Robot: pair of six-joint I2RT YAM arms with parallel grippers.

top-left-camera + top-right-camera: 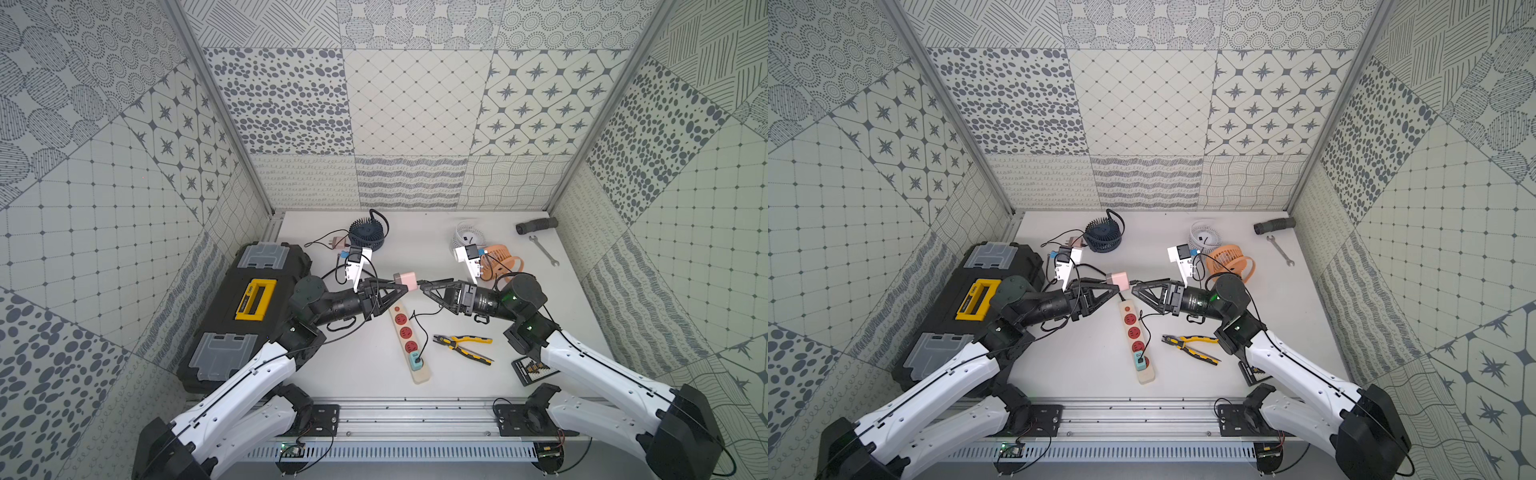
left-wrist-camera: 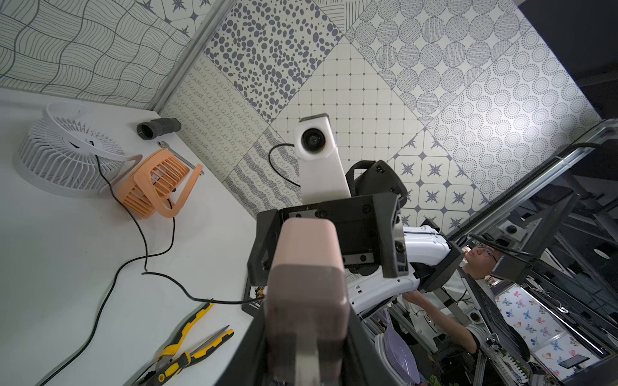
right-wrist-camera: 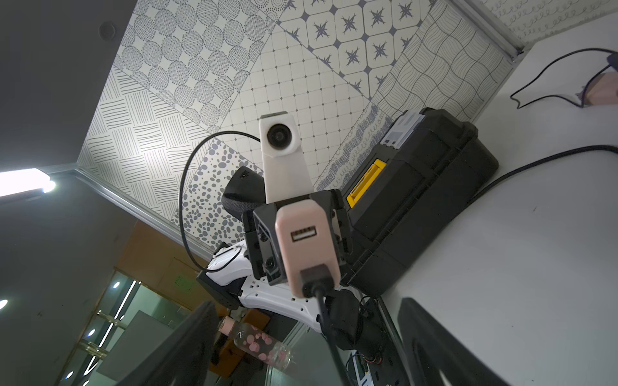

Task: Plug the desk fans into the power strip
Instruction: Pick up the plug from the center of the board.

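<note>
Black tool box (image 1: pixel 249 307) fills the left side of the table (image 1: pixel 357 365), so the left arm has little room to swing out that way. Its end effector (image 1: pixel 398 286) is clamped on a pink charger (image 1: pixel 409 281) held in the air, likely to steady it. A black cord (image 3: pixel 321 300) sits in one of the charger's ports, but I cannot trace which fan it runs to. The power strip (image 1: pixel 409 345) lies flat just below, running toward the front edge. Three of its red sockets are free and a teal charger (image 1: pixel 415 360) fills the nearest. The right end effector (image 1: pixel 424 287), jaws apart, hovers just beside the pink charger and holds nothing. Pliers (image 1: pixel 463 347) lie near the strip's right side, so the bare table on its left looks like the clearer way down.
</note>
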